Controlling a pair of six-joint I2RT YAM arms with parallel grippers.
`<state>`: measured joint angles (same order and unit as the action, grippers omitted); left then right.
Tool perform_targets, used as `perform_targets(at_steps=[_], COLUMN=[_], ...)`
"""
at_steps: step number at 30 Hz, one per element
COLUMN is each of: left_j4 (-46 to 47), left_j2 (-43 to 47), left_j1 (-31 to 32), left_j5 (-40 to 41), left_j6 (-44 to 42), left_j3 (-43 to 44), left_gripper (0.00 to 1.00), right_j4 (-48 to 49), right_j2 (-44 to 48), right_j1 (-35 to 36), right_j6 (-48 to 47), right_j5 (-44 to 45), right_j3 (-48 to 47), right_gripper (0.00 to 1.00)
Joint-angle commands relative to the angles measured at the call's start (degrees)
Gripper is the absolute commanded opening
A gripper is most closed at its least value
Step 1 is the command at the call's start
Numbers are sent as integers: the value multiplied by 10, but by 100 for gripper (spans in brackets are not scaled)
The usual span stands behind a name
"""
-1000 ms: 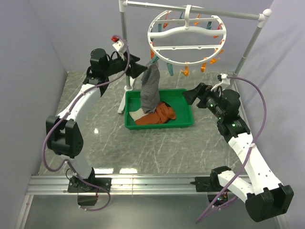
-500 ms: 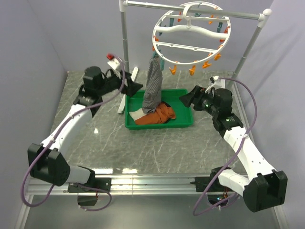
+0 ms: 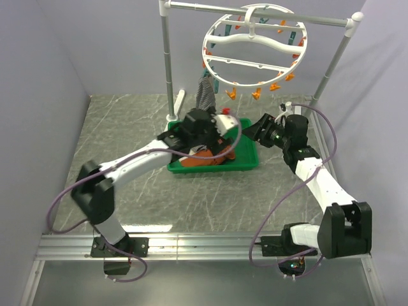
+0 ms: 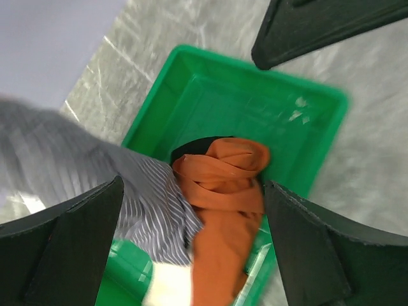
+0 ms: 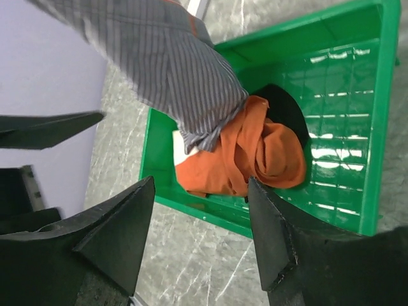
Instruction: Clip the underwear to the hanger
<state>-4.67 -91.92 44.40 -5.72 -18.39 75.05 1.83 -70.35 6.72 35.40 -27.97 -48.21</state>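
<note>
The grey marbled table point(image 3: 121, 127) is occupied at 12 o'clock by a tube rack frame point(image 3: 167, 57), on whose bar the hanger point(image 3: 252, 64) is hung. A green tray point(image 3: 217, 167) is placed at the centre. The underwear point(image 3: 205, 95) is suspended from the hanger's rim at 8 o'clock. Its lower end is laid in the tray against an orange garment point(image 4: 223, 185) and is partly hidden by the left arm. The left gripper point(image 4: 191, 185) and the right gripper point(image 5: 201, 182) are both held spread over the tray.

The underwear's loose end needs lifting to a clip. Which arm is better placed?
Left, probably: the left gripper, open, hangs over the underwear hem in the tray; the right gripper sits at its edge.
</note>
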Motion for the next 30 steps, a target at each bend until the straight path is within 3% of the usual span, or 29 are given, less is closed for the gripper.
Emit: perform_targets(at_steps=[1, 7, 13, 15, 16, 18, 19, 20, 25, 30], left_j4=[-65, -73, -45, -43, -45, -55, -63, -71, -68, -83], left_j2=[-56, -137, -217, -235, -237, -251, -256, -261, -254, -183], left_j1=[21, 29, 31, 29, 29, 26, 25, 23, 11, 1], left_j5=[95, 217, 336, 348, 358, 364, 364, 363, 350, 254], left_j6=[-96, -82, -153, -166, -168, -166, -164, -166, -183, -154], left_j3=[77, 152, 170, 174, 177, 192, 198, 204, 201, 175], left_gripper=[98, 98, 99, 93, 90, 74, 64, 45, 4, 0], right_j4=[32, 63, 108, 119, 124, 127, 130, 135, 187, 229], right_j2=[-22, -53, -75, -73, -73, -75, -77, -80, -109, -130], right_j1=[-14, -38, -52, -53, -54, -54, -54, -55, -55, -51], right_j6=[8, 20, 39, 44, 42, 42, 42, 42, 75, 107], right_j5=[-52, -79, -103, -110, -114, -120, -122, -124, -131, -130], right_j3=[-6, -14, -11, -4, -1, 1, 2, 2, 0, 11], right_gripper=[67, 68, 68, 68, 68, 68, 68, 68, 65, 65])
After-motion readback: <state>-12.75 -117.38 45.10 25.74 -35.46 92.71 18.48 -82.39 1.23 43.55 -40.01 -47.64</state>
